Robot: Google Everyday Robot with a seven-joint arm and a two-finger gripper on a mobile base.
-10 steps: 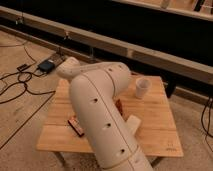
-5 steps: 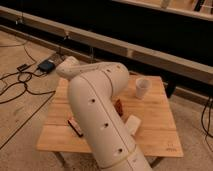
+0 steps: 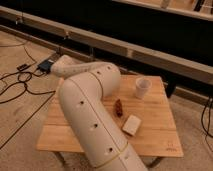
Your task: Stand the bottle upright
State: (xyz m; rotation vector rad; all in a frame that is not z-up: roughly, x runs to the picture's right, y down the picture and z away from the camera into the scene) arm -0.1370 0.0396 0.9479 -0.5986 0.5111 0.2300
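The robot's white arm (image 3: 92, 115) is filling the foreground. It is rising from the lower edge, bending at a thick elbow and reaching away to the left, past the far left corner of the surface. It is sitting a little further left than in both earlier frames.

The gripper is staying out of sight, hidden somewhere behind the arm's bulk, just as it was a second ago. Its jaws are standing wide, and the bottle is lying clear of them.

The wooden surface (image 3: 160, 135) is sitting in the same place in the frame, so the view is not moving.

The white cup (image 3: 142, 88) is standing upright near the far right corner, unmoved.

The bottle (image 3: 131, 125) is lying on its side on the surface, just beside the arm's right flank and toward the near middle. It is resting in the same spot as before, not yet upright.

The small dark red-brown object (image 3: 118, 106) is sitting between the bottle and the cup, nearer the bottle and apart from both. It is staying where it was.
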